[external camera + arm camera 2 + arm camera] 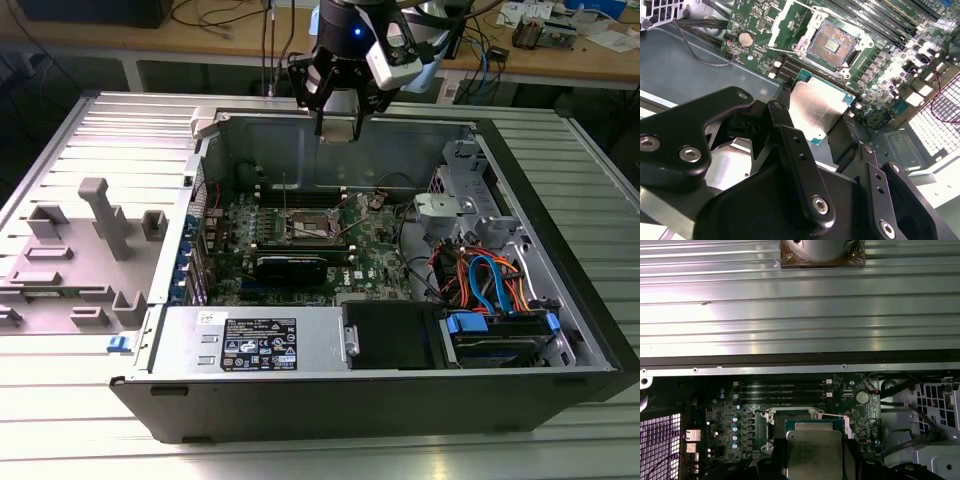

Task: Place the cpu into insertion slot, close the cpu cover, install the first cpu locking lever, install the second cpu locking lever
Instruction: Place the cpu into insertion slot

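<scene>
gripper [338, 130]: right up in the lens in the second wrist view. Black fingers [790, 137] are clamped on the cpu [816, 107] by two opposite edges, so it's pinched narrow and loaded.
cpu: dull silver top faces the camera with a green edge peeking out around it. It's held in the air, clear of the motherboard [375, 250]. In the exterior view it hangs high over the far wall of the case [350, 400], roughly 12 o'clock from the slot.
insertion slot [832, 45]: bare, contact field showing, nothing seated in it yet. The cpu sits near it in both wrist views but isn't touching.
cpu cover [775, 37]: swung open, standing up off one side of the slot, with green showing through its window.
motherboard: green, lying on the case floor. There's a coin cell [745, 38] near the slot and memory slots [785, 386] in a row beside it.
black card [290, 266]: just at 6 o'clock of the slot in the exterior view.
power supply [255, 340]: grey box with a label, further out at 6 o'clock along the near wall.
cables [490, 275]: blue and orange bundle at about 4 o'clock, inside the case.
grey plastic fixture [105, 215]: outside the case at 9 o'clock, on the ribbed metal table [110, 125], well apart from the gripper.
</scene>
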`<state>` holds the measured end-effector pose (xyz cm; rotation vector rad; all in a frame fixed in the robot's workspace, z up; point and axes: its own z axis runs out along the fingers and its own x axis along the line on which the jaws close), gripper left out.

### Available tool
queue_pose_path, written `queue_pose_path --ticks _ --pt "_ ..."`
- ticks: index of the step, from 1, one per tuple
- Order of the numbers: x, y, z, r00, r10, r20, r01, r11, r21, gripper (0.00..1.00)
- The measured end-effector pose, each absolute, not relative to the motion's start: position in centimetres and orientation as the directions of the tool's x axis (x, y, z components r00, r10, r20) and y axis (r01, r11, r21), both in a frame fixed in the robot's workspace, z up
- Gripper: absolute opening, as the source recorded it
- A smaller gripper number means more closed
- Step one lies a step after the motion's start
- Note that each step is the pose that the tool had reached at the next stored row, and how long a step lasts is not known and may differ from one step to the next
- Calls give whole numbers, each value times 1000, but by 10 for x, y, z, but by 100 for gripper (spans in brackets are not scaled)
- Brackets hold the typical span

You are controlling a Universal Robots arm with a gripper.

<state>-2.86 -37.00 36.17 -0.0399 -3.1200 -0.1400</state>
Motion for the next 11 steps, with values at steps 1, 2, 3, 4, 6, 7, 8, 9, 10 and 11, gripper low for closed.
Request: queue_pose_path --ticks 1,2,3,4,6,7,8,9,10,11 --pt "-29 -371 362 -1000 25 19 26 996 89 54" --pt "-29 -372 362 -1000 25 19 26 996 89 54" --pt "-29 -372 362 -1000 25 19 26 996 89 54" --pt "-29 -373 362 -1000 25 19 26 996 89 54" --pt "-29 -376 362 -1000 25 19 26 996 89 54" --pt "-29 -376 362 -1000 25 19 26 996 89 54" --pt "-29 -376 362 -1000 25 19 26 996 89 54" --pt "-29 -377 362 -1000 25 19 26 996 89 54" --pt "-29 -377 362 -1000 25 19 26 996 89 54" --pt "-29 -377 362 -1000 25 19 26 996 89 54"
